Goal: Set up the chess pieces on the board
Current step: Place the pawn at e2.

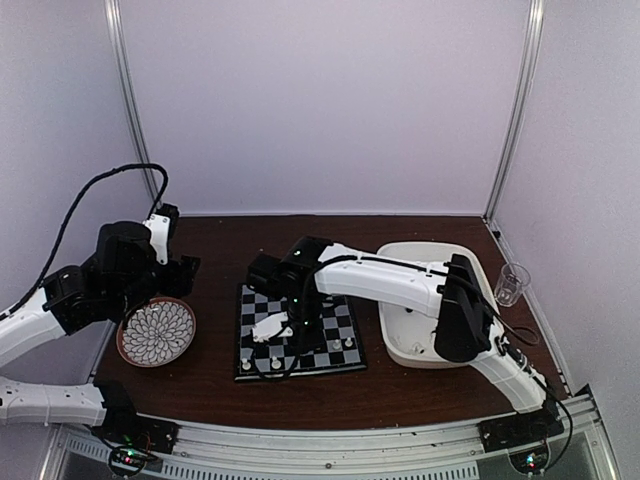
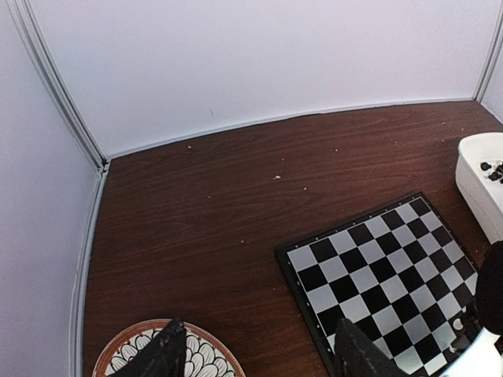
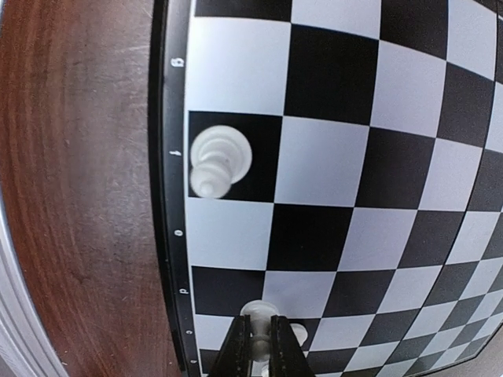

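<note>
- Counting two white chess pieces (image 3: 216,161) by the board (image 3: 354,157) edge.
- Noting right pincer (image 3: 258,334) pinching one, its base showing past fingertips (image 3: 236,349).
- Noting left pincer (image 2: 258,323) gaping wide, empty.

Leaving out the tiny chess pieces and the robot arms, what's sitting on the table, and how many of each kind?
Chessboard: 1
Patterned plate: 1
White tray: 1
Clear cup: 1
Total: 4
</note>
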Available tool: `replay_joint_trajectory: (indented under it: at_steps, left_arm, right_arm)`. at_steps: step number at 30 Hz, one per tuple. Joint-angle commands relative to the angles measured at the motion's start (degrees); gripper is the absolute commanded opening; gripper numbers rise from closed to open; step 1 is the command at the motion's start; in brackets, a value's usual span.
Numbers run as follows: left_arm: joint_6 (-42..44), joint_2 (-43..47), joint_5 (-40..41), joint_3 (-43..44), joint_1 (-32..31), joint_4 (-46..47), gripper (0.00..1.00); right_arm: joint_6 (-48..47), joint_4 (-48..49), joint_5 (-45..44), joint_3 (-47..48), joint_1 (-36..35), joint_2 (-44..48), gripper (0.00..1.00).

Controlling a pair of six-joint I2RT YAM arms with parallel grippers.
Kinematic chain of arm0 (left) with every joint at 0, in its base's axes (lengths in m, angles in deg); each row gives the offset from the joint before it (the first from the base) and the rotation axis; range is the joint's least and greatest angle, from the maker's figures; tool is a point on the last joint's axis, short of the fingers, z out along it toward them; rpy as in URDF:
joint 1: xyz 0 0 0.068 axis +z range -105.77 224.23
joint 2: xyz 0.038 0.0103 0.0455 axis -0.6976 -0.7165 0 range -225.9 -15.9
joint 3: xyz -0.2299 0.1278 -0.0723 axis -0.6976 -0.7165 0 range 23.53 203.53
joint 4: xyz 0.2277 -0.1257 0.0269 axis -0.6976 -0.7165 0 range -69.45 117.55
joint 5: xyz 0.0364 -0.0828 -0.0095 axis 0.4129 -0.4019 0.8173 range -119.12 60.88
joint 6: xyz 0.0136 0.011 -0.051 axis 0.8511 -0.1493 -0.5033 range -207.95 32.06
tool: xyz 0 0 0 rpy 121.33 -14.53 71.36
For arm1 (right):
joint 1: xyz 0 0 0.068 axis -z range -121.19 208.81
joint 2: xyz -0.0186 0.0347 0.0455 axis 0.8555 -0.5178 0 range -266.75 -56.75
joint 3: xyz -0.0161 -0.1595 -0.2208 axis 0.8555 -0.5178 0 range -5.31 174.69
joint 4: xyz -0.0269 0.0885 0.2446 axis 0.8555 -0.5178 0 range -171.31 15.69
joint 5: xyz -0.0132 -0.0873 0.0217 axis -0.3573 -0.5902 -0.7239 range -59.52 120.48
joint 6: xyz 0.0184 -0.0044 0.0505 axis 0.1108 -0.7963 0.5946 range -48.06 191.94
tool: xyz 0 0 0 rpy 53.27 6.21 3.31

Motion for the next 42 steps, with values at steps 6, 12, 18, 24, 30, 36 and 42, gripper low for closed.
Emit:
replay_joint_trajectory:
  at_steps: [6,12,18,24,30,36,42]
  left_arm:
    - [-0.62,-0.3,-0.88,-1.41,0.37,1.71,0.64]
    - [-1.15,-0.95,-1.9,-1.52,0.41,1.82,0.64]
    - [-1.15,-1.19,-2.28,-1.6,0.42,1.82,0.64]
    - [-1.32,-1.42,-2.6,-1.58,0.37,1.75,0.64]
    - [-1.5,-1.68,-2.96,-1.54,0.42,1.77,0.64]
    - [-1.59,-2.32,-2.92,-1.1,0.37,2.08,0.64]
    - [-1.04,-5.29,-4.57,1.25,0.39,1.97,0.65]
  right_arm:
    - [0.32,1.02,-5.05,1.83,0.13,-2.3,0.07]
    - [0.5,2.06,-5.34,2.03,0.25,-2.76,0.12]
    - [0.8,2.25,-5.07,1.99,0.57,-3.24,0.15]
    - [1.24,2.23,-4.86,2.01,1.08,-3.13,0.21]
    - [1.5,1.71,-4.55,1.96,1.26,-1.59,0.25]
    - [1.59,0.05,1.01,1.96,1.3,5.78,0.32]
    - [1.44,-1.22,6.39,-2.44,2.83,16.16,0.34]
